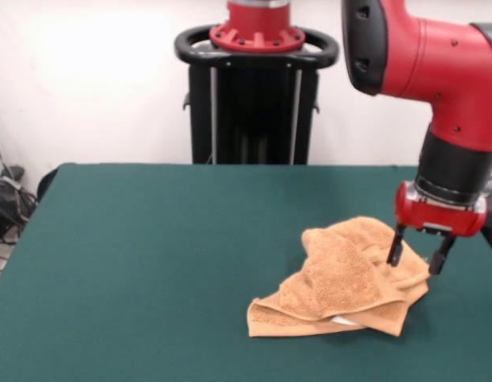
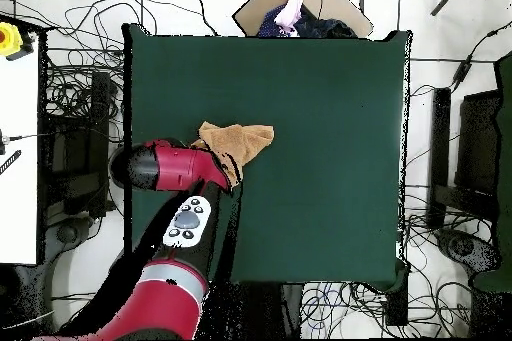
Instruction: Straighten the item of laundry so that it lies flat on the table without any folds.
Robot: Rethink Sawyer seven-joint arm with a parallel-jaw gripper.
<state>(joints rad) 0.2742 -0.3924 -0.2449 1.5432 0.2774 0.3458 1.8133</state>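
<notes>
Nearest you in the front view, the towel's (image 1: 341,278) folded front edge lies on the table (image 1: 150,255), with a sliver of white tag showing under the top layer. Your towel sits bunched in several overlapping layers toward the right side of that view; from overhead it (image 2: 240,142) lies left of the table's middle, partly hidden by the arm.

Your gripper (image 1: 417,259) hangs over the towel's right rear part, fingers (image 1: 396,248) spread with a gap between them, holding nothing. Their tips look level with the top fold; whether they touch it you cannot tell.

Risks, as a judgement: if you close here you may pinch two or three layers at once, and a pull would drag the whole bundle instead of opening it. The towel is well in from the table edge, so a short outward pull should not carry it off.

Your arm (image 1: 437,56) enters from the upper right, wrist pointing straight down.
</notes>
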